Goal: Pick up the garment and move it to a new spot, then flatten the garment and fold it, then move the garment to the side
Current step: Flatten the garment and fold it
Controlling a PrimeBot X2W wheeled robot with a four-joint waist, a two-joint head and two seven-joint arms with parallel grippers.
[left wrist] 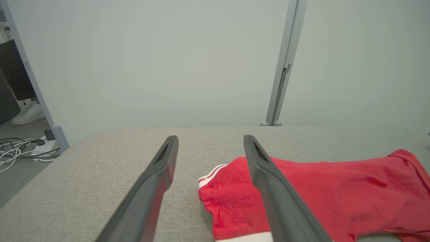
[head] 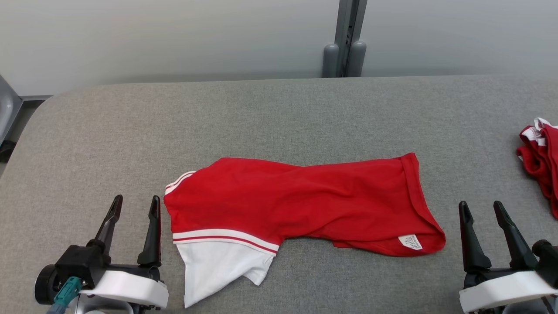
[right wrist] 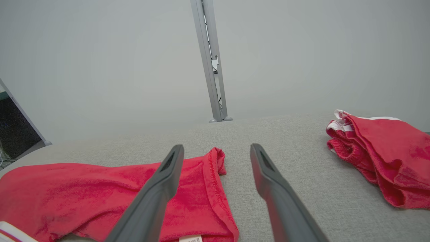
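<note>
Grey fabric-covered table (head: 279,113) spans the lower part of the head view, with a rounded corner at upper left. A crumpled red-and-white cloth pile (head: 540,161) sits on it at the right edge. A grey upright post (head: 348,39) stands top centre behind the far edge, against a pale wall (head: 174,39). At the left edge of the left wrist view, white cables (left wrist: 20,148) lie on the floor, with a white sneaker (left wrist: 28,114) above them.

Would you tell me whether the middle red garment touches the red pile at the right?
Apart: head view shows bare grey surface between the garment and the pile.
</note>
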